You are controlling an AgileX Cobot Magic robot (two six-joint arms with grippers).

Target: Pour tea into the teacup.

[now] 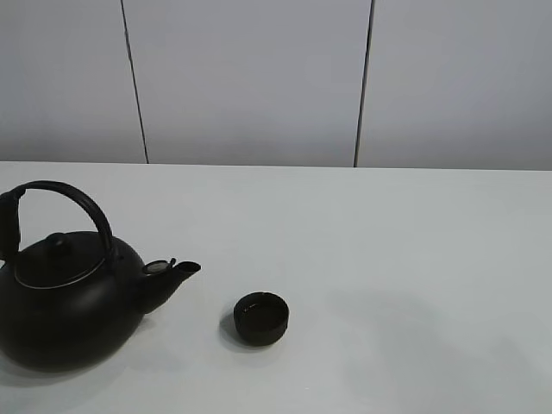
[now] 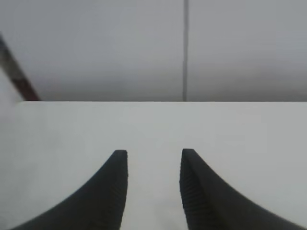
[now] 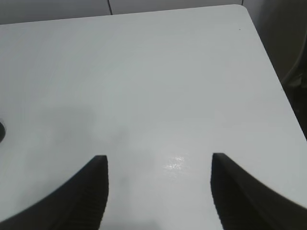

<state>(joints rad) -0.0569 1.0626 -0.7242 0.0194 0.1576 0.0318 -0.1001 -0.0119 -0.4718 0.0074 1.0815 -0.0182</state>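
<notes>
A small matte-black teacup (image 1: 261, 317) stands upright on the white table (image 1: 397, 250), near the front middle. Its inside is dark with a faint sheen; no stream of tea shows. A big black kettle (image 1: 69, 302) with an arched handle (image 1: 73, 200) stands at the front left, its spout (image 1: 177, 274) pointing right toward the cup, a short gap away. Neither gripper shows in the exterior view. In the left wrist view my left gripper (image 2: 153, 153) is open and empty over bare table. In the right wrist view my right gripper (image 3: 159, 157) is wide open and empty over bare table.
A grey panelled wall (image 1: 250, 78) runs behind the table's far edge. The right wrist view shows the table's corner and side edge (image 3: 268, 62), and a dark sliver (image 3: 1, 132) at the picture's edge that I cannot identify.
</notes>
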